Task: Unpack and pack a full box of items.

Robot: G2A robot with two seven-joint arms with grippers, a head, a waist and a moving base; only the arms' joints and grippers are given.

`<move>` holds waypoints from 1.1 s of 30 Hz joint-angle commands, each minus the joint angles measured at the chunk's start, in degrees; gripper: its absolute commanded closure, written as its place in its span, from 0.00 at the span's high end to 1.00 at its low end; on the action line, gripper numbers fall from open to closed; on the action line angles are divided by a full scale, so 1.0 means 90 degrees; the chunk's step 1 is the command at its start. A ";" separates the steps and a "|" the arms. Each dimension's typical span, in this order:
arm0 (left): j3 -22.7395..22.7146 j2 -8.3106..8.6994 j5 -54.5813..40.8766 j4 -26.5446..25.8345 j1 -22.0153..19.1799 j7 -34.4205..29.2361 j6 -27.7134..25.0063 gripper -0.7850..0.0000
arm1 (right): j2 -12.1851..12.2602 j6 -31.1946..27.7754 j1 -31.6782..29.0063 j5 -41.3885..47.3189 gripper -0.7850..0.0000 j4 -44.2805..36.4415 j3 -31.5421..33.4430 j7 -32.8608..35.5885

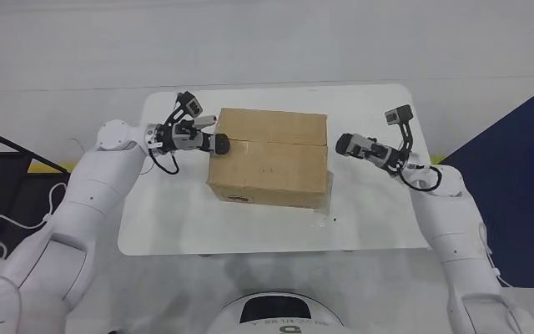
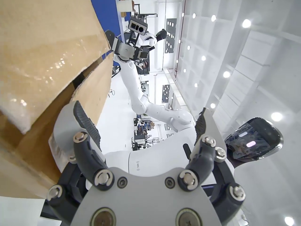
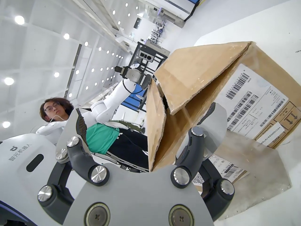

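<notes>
Left gripper point(image 1: 219, 144): jaws apart. The cardboard box point(image 1: 267, 154) stands just ahead of them on the white table point(image 1: 167, 225), and my fingertips sit level with its top seam at that end.

Through the left wrist camera the box point(image 2: 47, 48) rises just outside one finger pad point(image 2: 87, 123). I cannot tell whether pad and cardboard touch. The other finger is well clear of the box. Clear tape point(image 2: 47, 66) shines on the top flap nearest me. The two flaps are down, but the seam gapes a little at this end.

Right gripper point(image 1: 342, 145): jaws apart too, just off the opposite end of the box, also at seam height.

Through the right wrist camera the box point(image 3: 200, 71) fills the space ahead of my open fingers point(image 3: 80, 123). The torn edge of one top flap runs in line with the gap between them. Whether it actually lies inside the gap I cannot tell. Beyond the far finger a shipping label point(image 3: 254, 102) covers the end wall.

Each wrist camera catches the other gripper past the far end of the box: the right one point(image 2: 110, 38), the left one point(image 3: 147, 81).
</notes>
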 commanded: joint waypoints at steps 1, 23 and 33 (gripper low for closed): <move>-0.0056 -0.0011 0.0083 -0.0137 0.0009 0.0027 -0.0025 1.00 | 0.0018 0.0285 0.0040 -0.0198 1.00 0.0209 0.0048 -0.0281; -0.1487 0.0386 0.0883 -0.1311 0.0906 0.0189 -0.0188 1.00 | -0.0509 0.1138 0.2282 -0.0361 1.00 0.1584 -0.2037 0.0516; -0.1955 0.0495 0.0944 -0.1339 0.1373 0.0293 -0.0292 1.00 | -0.0761 0.0830 0.2731 -0.0285 1.00 0.2062 -0.2581 0.0434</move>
